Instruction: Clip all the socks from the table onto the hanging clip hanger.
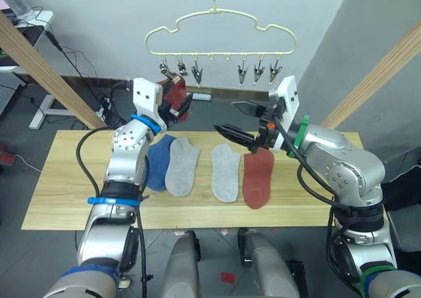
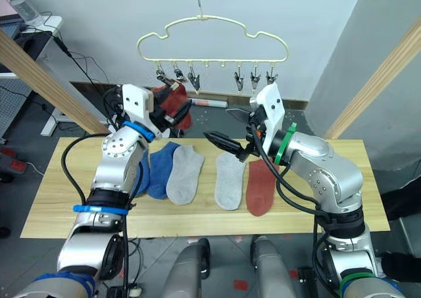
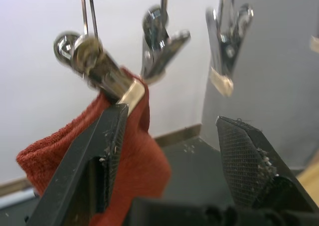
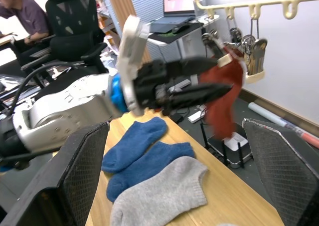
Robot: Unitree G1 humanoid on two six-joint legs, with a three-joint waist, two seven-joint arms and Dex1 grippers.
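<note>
Left gripper (image 1: 184, 105) raised at the left end of the clip hanger (image 1: 220, 31), fingers partly open; one finger (image 3: 107, 136) lies against the hanging rust-red sock (image 1: 175, 95), the other stands clear of it. That sock is pinched by the hanger's leftmost clip (image 3: 107, 79) and dangles below it, no longer on the table (image 1: 79, 179). Left forearm rises steeply from the table's left half, wrist bent toward the hanger. Right gripper (image 1: 238, 120) is spread wide and holds nothing; it hovers below the hanger, above the table's middle, fingers pointing toward the left gripper. Right arm comes in from the table's right end, elbow high. Count: six grey clips under the hanger bar, three to each side of its middle, one occupied. Socks visible: six. On the table below the hanger, in a row from the left: two blue socks (image 4: 144, 151) overlapping, partly hidden behind the left forearm in the head views; a light grey sock (image 1: 182, 166) touching the blue one beside it; a second light grey sock (image 1: 226, 173); a second rust-red sock (image 1: 257, 178) just beside it, under the right gripper.
</note>
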